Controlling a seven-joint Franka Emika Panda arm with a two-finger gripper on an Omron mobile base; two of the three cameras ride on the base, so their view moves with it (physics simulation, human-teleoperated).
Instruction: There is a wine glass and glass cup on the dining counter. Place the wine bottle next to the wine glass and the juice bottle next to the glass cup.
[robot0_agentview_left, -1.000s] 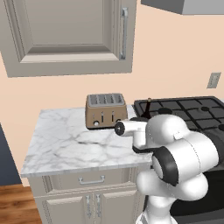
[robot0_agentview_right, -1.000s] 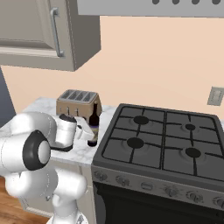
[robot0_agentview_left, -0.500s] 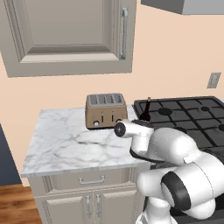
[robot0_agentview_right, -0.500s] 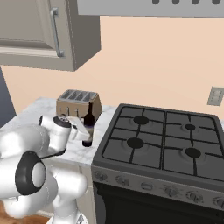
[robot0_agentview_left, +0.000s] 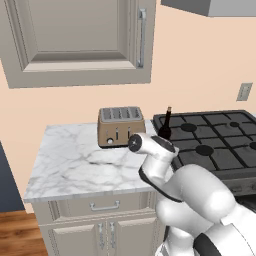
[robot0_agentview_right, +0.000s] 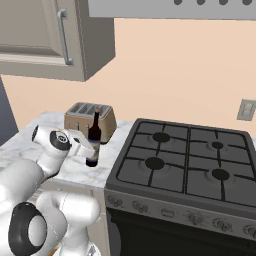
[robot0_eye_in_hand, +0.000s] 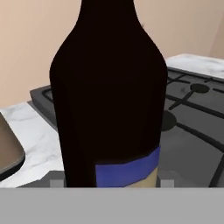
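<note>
You see the gripper (robot0_agentview_right: 90, 148) clenched on the wine bottle (robot0_agentview_right: 93, 138) at the marble worktop's (robot0_agentview_left: 75, 165) right edge, beside the stove (robot0_agentview_right: 185, 162); toaster (robot0_agentview_left: 120, 125) at its back edge.

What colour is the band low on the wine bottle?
Blue, above a tan strip, on the near-black wine bottle. The hand view shows it best.

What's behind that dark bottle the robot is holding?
Behind the wine bottle stands a brown four-slot toaster on the marble counter, against the peach wall. The bottle hides part of the toaster's front, and the gripper covers only the bottle's left edge.
</note>
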